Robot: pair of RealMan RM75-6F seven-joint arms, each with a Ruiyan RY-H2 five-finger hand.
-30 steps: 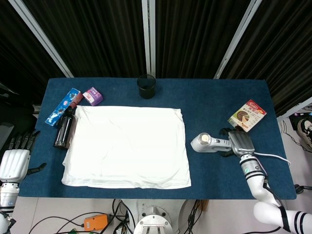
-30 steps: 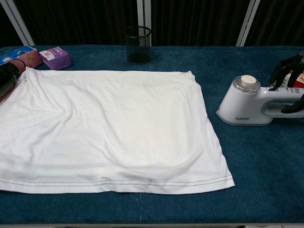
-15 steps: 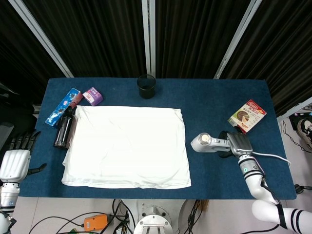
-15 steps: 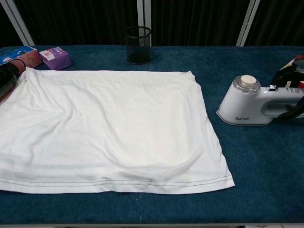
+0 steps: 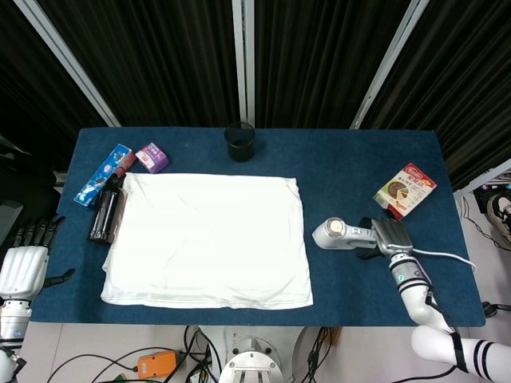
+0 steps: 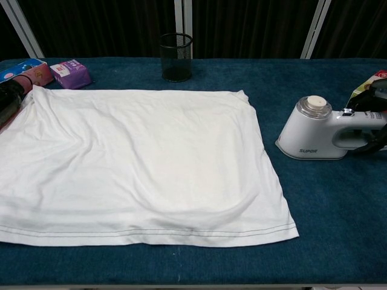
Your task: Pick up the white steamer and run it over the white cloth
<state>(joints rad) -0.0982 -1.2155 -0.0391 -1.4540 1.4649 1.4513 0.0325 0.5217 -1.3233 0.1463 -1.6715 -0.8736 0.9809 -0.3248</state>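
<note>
Over the last second the right robot hand (image 5: 389, 236) has settled lower and closer onto the steamer's handle, its dark fingers, spread above it a moment ago, now wrapped around the grip.

Across the blue desk (image 5: 343, 167), the white cloth (image 5: 209, 239) lies flat and spread from the left side to past the middle, its right edge a short way from the steamer (image 5: 345, 234). That steamer stands on the desk near the right edge, head toward the cloth and handle toward the arm, base not yet lifted. From the chest view only the fingertips at the handle's far end show, so I cannot tell how firm the hold is.

To do this step well, the hold should be snug around the handle before any lift, since the heavy head will tend to tip the tool forward. Lift it straight up, then carry it left, low and level, onto the cloth's near edge without dragging the fabric into folds.

Beside the desk's left edge, the left robot hand (image 5: 24, 267) hangs empty, fingers straight and apart.
</note>
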